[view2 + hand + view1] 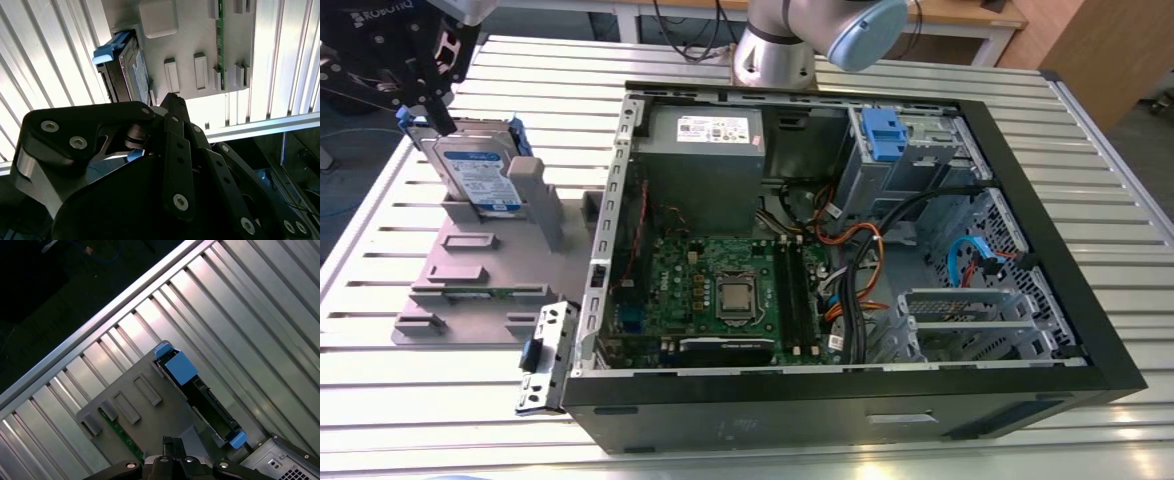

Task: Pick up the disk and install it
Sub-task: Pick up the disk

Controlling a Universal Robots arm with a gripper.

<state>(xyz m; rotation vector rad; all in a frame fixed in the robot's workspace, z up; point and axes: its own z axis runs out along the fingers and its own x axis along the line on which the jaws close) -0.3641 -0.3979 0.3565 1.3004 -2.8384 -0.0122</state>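
The disk [478,172] is seated upright in the grey holder [480,270] on the surface [1107,200], to the exterior view's left of the open computer case [854,410] (not yet installed). The end effector [427,105] is positioned at the disk's top edge; it is shut, holding nothing. Pickup is judged incomplete.

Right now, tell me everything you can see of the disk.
The disk is a flat silver-grey metal drive with a white-and-blue label, framed by blue plastic rails. It stands on edge, upright, slotted in a grey holder on the slatted table, on the exterior view's left of the open computer case. The claw hangs close over its top; contact is unclear.
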